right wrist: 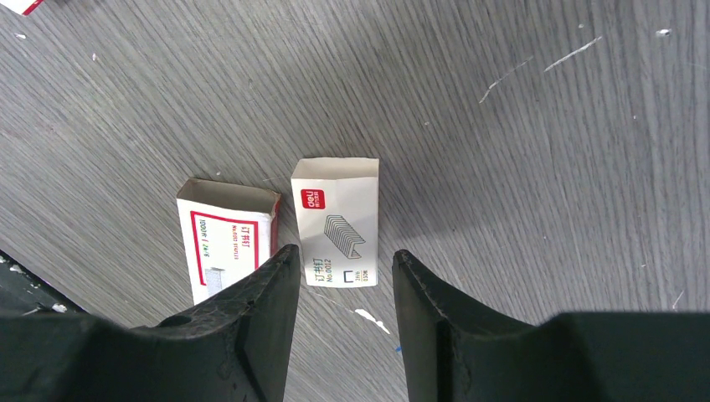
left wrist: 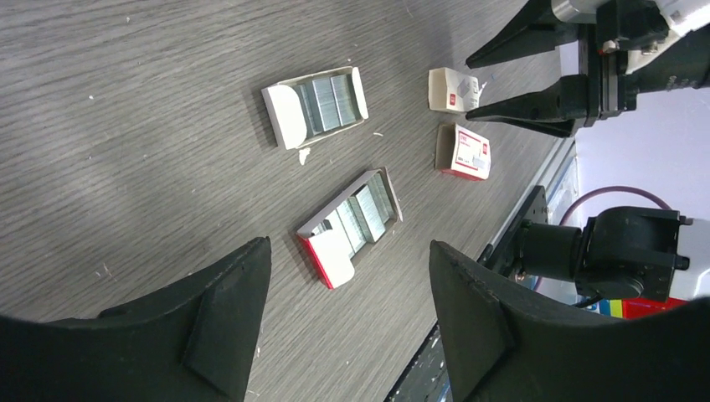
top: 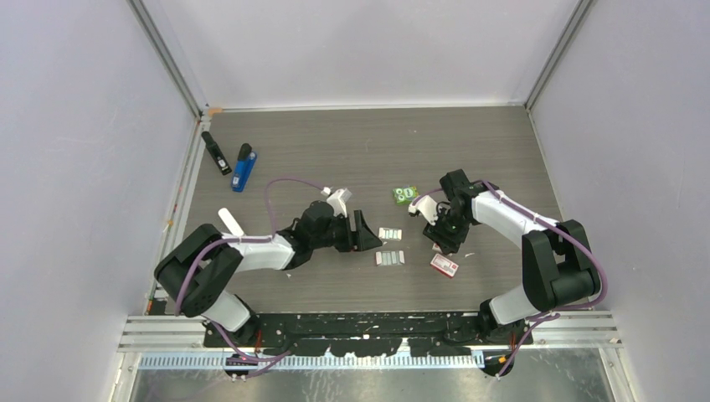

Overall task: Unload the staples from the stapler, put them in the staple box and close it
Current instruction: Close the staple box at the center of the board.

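Mid-table, open tray [left wrist: 289,117] holding staples [left wrist: 331,102], second tray [left wrist: 335,260] likewise, white box [right wrist: 339,213] and red-edged box [right wrist: 219,239] below right gripper [right wrist: 343,301], left gripper [left wrist: 347,310], both jaws parted, empty.

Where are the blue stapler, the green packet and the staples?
blue stapler [top: 244,170]: top view, middle of its body.
green packet [top: 405,195]: top view, its centre.
staples [left wrist: 333,102]: left wrist view, middle of the upper ribbed strips.

It is a robot lab cell: pale panels [top: 75,126] in aluminium framing [top: 167,54] enclose a grey wood-grain table [top: 352,142] with a black mounting rail [top: 368,322] along its near edge.
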Controlling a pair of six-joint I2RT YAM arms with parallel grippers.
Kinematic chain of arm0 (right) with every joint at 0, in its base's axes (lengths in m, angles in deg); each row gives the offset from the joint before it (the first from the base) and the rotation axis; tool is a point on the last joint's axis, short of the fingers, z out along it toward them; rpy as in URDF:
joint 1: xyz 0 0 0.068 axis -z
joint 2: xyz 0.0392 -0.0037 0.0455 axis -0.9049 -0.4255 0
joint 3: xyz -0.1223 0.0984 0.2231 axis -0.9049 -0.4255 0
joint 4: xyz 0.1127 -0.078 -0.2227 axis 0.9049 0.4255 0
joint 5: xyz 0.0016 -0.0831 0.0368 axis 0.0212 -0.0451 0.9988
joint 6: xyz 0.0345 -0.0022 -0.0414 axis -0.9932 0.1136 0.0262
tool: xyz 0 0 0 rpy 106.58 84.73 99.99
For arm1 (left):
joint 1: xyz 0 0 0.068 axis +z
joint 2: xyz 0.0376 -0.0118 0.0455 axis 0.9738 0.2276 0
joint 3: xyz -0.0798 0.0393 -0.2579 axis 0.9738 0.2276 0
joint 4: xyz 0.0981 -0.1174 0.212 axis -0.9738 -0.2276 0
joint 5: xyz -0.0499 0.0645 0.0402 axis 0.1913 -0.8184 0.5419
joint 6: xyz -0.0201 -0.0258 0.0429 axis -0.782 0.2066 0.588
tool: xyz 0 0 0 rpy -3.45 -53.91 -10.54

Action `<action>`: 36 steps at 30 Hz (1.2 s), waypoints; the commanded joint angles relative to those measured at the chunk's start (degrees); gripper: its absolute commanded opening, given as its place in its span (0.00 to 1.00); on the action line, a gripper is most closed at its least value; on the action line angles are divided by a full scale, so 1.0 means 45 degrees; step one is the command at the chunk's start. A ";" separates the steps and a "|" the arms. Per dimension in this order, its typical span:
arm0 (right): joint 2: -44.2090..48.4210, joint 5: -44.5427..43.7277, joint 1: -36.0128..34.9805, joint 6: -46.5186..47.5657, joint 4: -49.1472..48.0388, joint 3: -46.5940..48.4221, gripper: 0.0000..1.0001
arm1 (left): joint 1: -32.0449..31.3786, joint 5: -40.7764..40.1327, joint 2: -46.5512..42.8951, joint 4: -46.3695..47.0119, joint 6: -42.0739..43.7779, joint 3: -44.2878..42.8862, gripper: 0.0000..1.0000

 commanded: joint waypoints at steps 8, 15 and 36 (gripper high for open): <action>0.0233 0.0407 -0.0103 0.0611 0.0023 0.0260 0.50 | 0.0068 0.0002 -0.1094 0.0889 0.0072 0.0483 0.76; 0.0278 0.0427 -0.0105 0.0604 0.0018 0.0277 0.51 | 0.0069 0.0041 -0.1104 0.1299 -0.0117 0.0791 0.77; 0.0324 0.0470 -0.0103 0.0589 0.0018 0.0285 0.51 | 0.0069 -0.0014 -0.1131 0.1626 -0.0149 0.1039 0.80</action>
